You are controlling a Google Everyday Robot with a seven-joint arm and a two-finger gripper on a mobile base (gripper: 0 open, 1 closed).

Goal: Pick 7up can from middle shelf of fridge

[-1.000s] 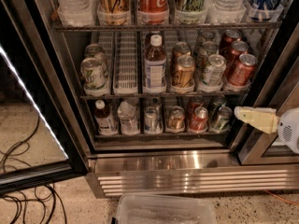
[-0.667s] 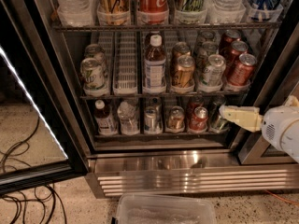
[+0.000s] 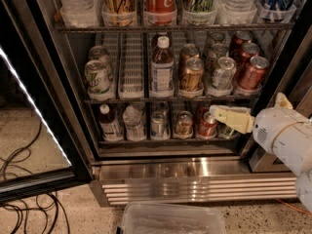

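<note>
The fridge (image 3: 195, 172) stands with its door open. On the middle shelf (image 3: 146, 97), a silvery-white 7up can (image 3: 97, 77) with green markings stands at the front of the far left lane, with another can behind it. My gripper (image 3: 213, 114), cream coloured, points left in front of the right end of the bottom shelf, below the middle shelf and far right of the 7up can. It holds nothing that I can see.
The middle shelf also holds a bottle (image 3: 161, 67), gold-brown cans (image 3: 190, 74), silver-green cans (image 3: 223, 73) and red cans (image 3: 252, 73). The glass door (image 3: 34, 106) hangs open at left. Cables (image 3: 24, 194) lie on the floor. A clear plastic bin (image 3: 170, 221) sits below.
My gripper and arm have moved left, further in front of the bottom shelf's right end. The cans have not moved.
</note>
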